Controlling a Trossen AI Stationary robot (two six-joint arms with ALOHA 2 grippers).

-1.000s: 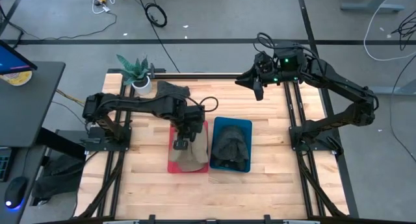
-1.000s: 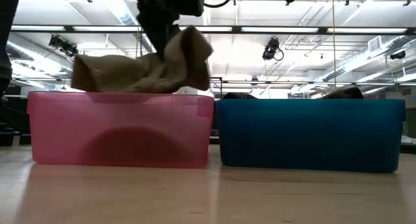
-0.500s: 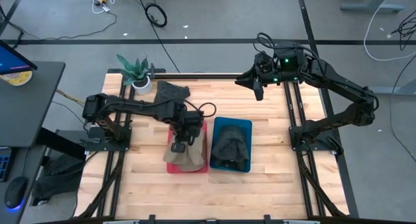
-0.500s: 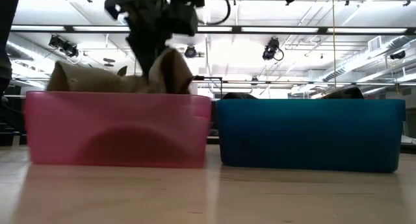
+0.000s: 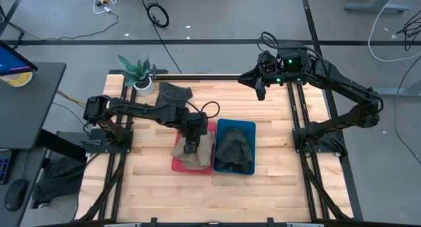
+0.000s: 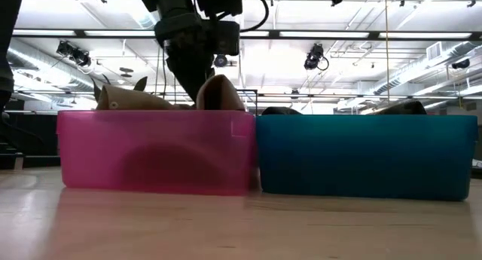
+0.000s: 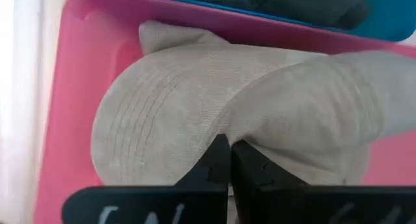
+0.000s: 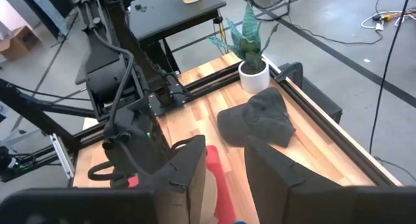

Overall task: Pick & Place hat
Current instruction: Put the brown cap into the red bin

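I have the left gripper (image 7: 223, 160) down inside the pink bin (image 5: 179, 164) near the middle of the worktop (image 5: 263, 187), its jaws pressed together on a fold of the tan hat (image 7: 214, 113), which lies in that bin; judging by that, the placing is nearly done and only the release is left. Just beside it the blue bin (image 5: 248, 128) holds a dark hat (image 5: 232, 148). Farther off another dark hat (image 5: 172, 93) lies near the far edge by the potted plant (image 5: 137, 72), and I keep the right gripper (image 5: 258, 89) raised over that far edge with jaws slightly open, clear of the work.

Pink bin (image 5: 176, 162) touches blue bin (image 5: 249, 127), no gap between; bare table (image 5: 276, 181) open around both.
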